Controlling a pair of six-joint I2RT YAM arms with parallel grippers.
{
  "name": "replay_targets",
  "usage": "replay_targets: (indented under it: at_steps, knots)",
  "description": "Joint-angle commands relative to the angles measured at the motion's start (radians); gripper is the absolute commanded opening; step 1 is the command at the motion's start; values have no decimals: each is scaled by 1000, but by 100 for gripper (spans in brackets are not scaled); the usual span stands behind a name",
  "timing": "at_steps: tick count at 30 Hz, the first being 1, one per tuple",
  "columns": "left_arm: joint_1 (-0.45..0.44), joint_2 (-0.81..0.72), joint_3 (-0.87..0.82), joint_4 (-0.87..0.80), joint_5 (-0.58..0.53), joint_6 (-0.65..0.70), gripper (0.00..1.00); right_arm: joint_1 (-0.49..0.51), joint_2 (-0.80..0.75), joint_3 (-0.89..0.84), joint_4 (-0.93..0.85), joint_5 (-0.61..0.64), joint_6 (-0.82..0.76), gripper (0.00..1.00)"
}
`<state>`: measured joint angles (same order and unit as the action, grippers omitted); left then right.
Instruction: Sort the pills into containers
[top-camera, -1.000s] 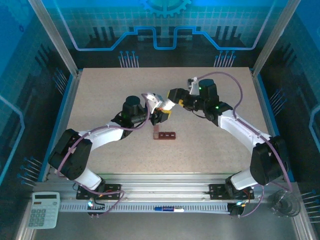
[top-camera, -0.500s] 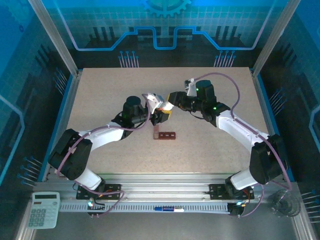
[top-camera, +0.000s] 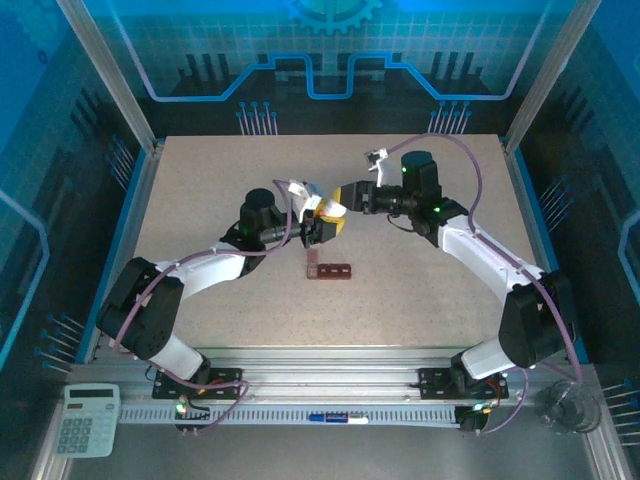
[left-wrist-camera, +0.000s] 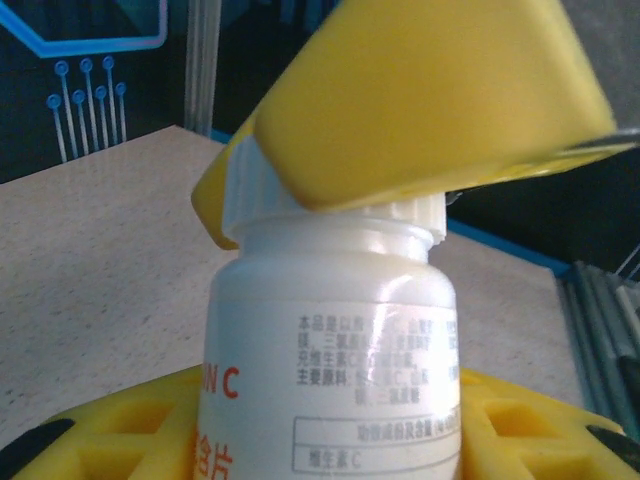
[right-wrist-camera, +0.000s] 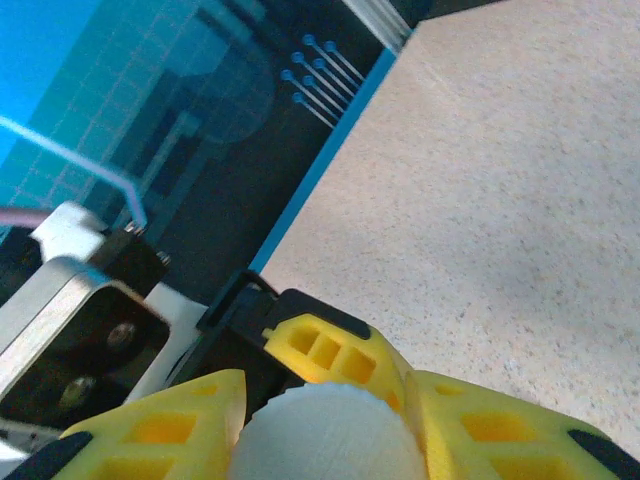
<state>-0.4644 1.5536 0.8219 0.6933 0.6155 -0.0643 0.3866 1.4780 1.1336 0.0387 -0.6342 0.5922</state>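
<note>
My left gripper (top-camera: 322, 230) is shut on a white bottle (left-wrist-camera: 330, 330) with orange print, held upright above the table's middle. The bottle's ribbed white cap (right-wrist-camera: 325, 435) sits between the yellow fingers (right-wrist-camera: 150, 430) of my right gripper (top-camera: 340, 203), which is shut on it from the side. In the left wrist view those fingers (left-wrist-camera: 430, 100) cover the cap (left-wrist-camera: 290, 205). The containers (top-camera: 330, 270), a reddish-brown strip of lidded compartments, lie on the table just in front of both grippers. The pills are out of view.
The speckled table (top-camera: 200, 190) is framed by blue edges and aluminium posts. A calculator (top-camera: 85, 420) lies at the near left and a clear glass (top-camera: 568, 408) at the near right, both off the table.
The right gripper has shut on the bottle's cap. Both grippers rose slightly, with the bottle between them.
</note>
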Motion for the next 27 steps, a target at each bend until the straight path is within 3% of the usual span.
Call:
replay_targets:
  at_steps: [1,5,14,17,23,27]
  knots:
    - [35,10,17,228,139,-193,0,-41,8,26,5,-62,-129,42]
    - [46,47,21,327,155,-276,0,-47,12,20,53,-77,-93,42]
    - [44,65,22,313,173,-268,0,-115,3,-6,263,-152,60,40]
    - [45,63,20,310,173,-265,0,-135,-3,-4,257,-150,67,40]
    - [46,48,11,293,158,-248,0,-169,-39,-41,66,1,7,40]
    - [46,12,-1,219,119,-192,0,-170,-54,-80,-125,191,-65,41]
